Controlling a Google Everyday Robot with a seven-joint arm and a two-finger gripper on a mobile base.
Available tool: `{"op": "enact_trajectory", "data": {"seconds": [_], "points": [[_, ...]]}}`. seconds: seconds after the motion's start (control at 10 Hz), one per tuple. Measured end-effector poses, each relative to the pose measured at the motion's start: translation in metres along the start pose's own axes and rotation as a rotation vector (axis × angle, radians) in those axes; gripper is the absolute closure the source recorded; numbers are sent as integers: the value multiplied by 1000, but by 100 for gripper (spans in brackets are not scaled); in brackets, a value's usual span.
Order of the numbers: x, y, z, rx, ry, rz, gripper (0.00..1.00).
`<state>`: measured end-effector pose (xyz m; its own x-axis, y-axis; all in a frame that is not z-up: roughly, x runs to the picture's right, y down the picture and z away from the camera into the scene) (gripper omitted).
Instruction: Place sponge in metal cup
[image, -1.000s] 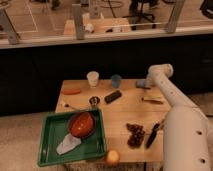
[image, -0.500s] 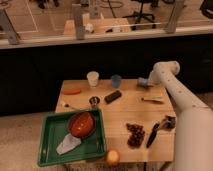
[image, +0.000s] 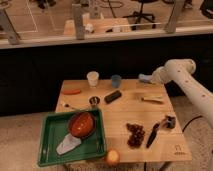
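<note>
Camera view: the arm reaches in from the right edge and ends in the gripper (image: 149, 78), which hangs at the far right edge of the desk (image: 125, 114). Its jaws are drawn narrow and pinch the sponge (image: 142, 77), a small blue-grey lump that pokes out of them on the side toward the cups. How high the jaws are above the desk cannot be told. The blue cup (image: 116, 81) stands near the jaws, toward the picture's left, and the white cup (image: 93, 78) is one place farther that way. The metal cup (image: 94, 101) is well apart from the jaws, farther left and nearer the camera, upright just beyond the far rim of the green tray (image: 49, 151). The black bar (image: 113, 96) lies between the metal cup and the jaws, closer to the cup. A pale stick (image: 150, 99) lies on the desk just on the camera side of the jaws. A red bowl (image: 81, 124) and a white cloth (image: 67, 145) sit in the tray, far from the jaws. An orange fruit (image: 113, 157) rests at the near desk edge.
</note>
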<state>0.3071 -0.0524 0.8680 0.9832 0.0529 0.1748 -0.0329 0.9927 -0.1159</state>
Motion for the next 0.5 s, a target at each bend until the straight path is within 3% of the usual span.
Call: {"op": "enact_trajectory", "data": {"seconds": [0.1,0.4,0.5], "points": [[-22,-1,-25,19,-62,-46,98],[-92,3,-60,48,-208,-173,98],[-98,4,-63,52,-221,-185,98]]}}
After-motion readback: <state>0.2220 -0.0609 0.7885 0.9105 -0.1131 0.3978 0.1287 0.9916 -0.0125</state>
